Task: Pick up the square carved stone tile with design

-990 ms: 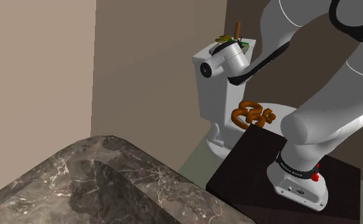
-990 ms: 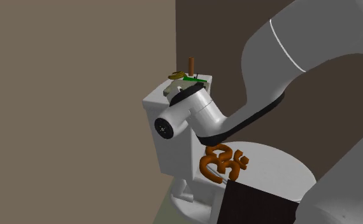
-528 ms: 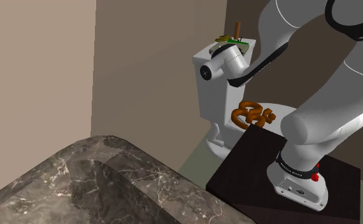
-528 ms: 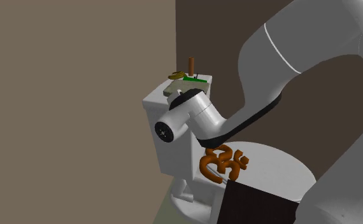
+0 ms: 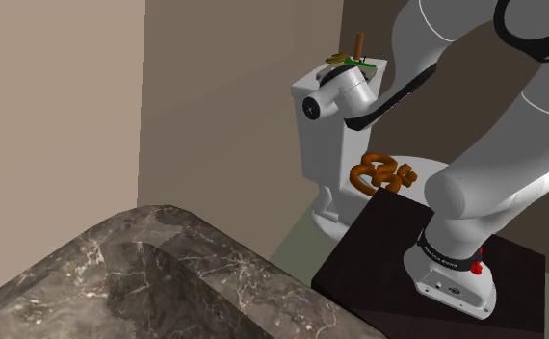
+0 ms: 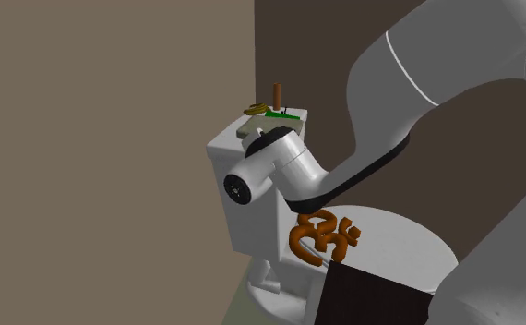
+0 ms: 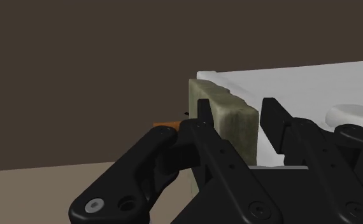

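one greenish stone tile (image 7: 228,127), one white toilet (image 5: 319,154), one brown ornament (image 5: 383,174)

The shoulder view sits beside and a little behind the stand (image 5: 379,241), high up. It looks down past a marble tub (image 5: 167,270) toward the toilet (image 5: 321,154) in the corner, and the stand lies at its lower right. The second exterior view faces much the same way but stands nearer and lower, with the toilet's tank mid-picture and the arm (image 6: 418,83) across its right. Both share the tank, the brown ornament (image 5: 382,174) on the seat and the arm's wrist. The wrist view looks along the gripper (image 7: 237,111), very close to the tile (image 7: 233,124), with the white tank top and a dark wall (image 7: 78,63) behind.
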`<state>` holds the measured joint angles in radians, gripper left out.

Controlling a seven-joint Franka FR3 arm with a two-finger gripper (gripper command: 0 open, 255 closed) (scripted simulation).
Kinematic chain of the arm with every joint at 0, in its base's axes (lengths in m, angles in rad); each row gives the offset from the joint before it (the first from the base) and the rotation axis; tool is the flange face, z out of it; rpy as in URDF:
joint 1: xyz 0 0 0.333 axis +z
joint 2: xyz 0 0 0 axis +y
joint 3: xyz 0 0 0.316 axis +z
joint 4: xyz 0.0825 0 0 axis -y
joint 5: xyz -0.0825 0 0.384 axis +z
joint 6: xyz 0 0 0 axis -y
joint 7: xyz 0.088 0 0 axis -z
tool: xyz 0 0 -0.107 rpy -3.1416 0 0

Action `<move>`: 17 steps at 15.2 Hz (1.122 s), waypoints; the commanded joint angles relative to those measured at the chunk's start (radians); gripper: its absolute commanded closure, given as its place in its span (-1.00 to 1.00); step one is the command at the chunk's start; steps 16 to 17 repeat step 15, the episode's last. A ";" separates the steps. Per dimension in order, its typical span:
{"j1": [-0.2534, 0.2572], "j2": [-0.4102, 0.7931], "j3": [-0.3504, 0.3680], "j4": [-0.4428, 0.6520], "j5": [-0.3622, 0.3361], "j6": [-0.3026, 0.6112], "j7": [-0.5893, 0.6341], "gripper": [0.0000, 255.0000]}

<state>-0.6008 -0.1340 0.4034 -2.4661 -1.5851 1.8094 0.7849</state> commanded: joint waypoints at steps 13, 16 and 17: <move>0.002 -0.135 -0.026 0.042 0.059 0.052 -0.173 1.00; 0.002 -0.136 -0.026 0.043 0.060 0.052 -0.175 1.00; 0.002 -0.136 -0.026 0.043 0.060 0.052 -0.175 1.00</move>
